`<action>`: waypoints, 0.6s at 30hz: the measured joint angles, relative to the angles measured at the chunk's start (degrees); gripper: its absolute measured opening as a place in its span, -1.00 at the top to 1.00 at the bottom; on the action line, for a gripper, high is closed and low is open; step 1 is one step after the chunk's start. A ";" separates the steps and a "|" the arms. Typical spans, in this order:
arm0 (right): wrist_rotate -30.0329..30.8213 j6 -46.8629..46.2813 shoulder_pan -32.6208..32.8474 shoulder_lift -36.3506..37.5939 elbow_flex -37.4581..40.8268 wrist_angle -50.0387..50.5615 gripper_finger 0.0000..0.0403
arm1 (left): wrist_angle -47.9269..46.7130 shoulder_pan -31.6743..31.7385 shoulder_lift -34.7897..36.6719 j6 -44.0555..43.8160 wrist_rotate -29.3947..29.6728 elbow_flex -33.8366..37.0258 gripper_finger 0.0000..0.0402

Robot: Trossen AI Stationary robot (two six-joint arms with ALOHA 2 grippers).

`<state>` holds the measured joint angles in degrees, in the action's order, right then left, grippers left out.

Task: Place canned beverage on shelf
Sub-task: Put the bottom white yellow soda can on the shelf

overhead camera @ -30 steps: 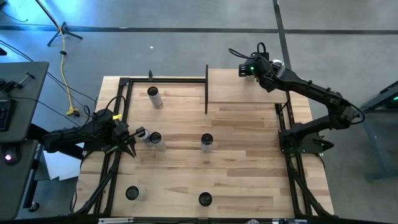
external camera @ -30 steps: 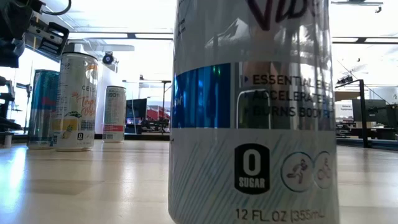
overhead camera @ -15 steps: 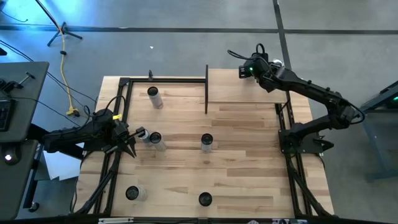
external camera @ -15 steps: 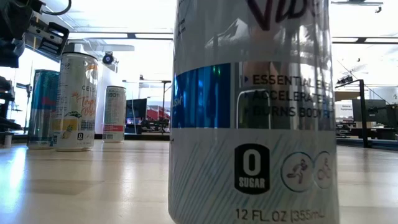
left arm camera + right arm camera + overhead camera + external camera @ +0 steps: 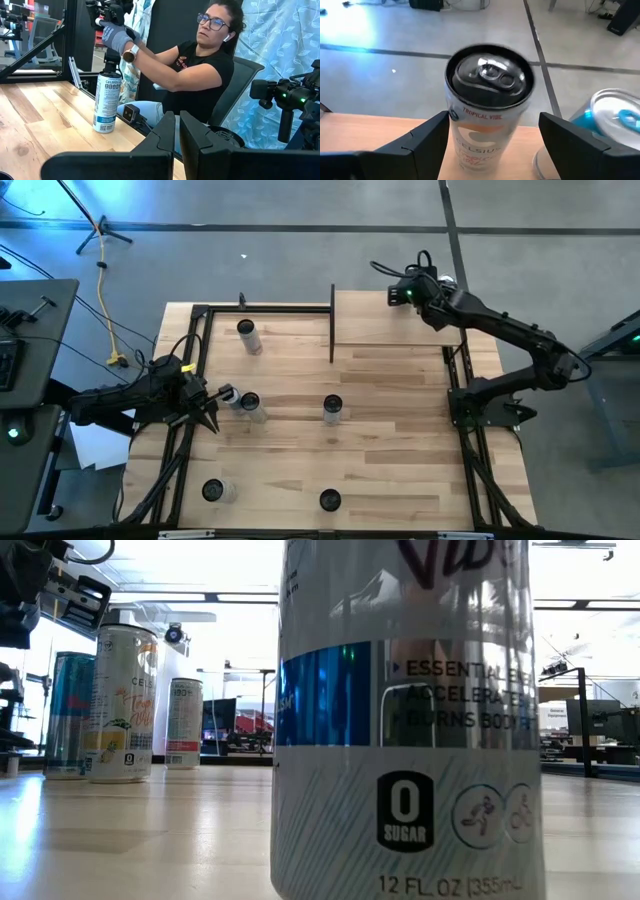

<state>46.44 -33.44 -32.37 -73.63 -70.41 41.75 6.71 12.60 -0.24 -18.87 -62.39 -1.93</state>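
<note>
Pulled right end effector (image 5: 400,293) slightly toward the right of the overhead frame since a second ago. Released now, fingers (image 5: 427,137) spread clear on either side of the Celsius can (image 5: 489,107). Standing upright on the shelf (image 5: 390,332), upper right of the overhead frame. Likely light, thin-walled and slick, easily dented; best gripped mid-body, below the rim. Can see the can's base, low in the wrist frame, but not the can itself from overhead, hidden under the arm. Cropped at the edge: a second, blue-topped can (image 5: 615,122). Left end effector (image 5: 212,418) clenched, empty, waiting at middle left.
</note>
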 joint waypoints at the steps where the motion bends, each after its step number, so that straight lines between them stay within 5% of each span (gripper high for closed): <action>1: 0.22 0.01 0.20 0.31 0.00 0.18 -0.46 | -0.01 0.00 0.00 0.00 0.00 0.00 0.98; 18: 2.95 -2.22 0.71 0.99 0.00 6.13 -0.46 | 0.00 0.00 0.00 0.00 0.00 0.00 0.98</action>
<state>49.39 -35.66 -31.66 -72.64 -70.41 47.88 6.71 12.60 -0.24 -18.87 -62.39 -1.93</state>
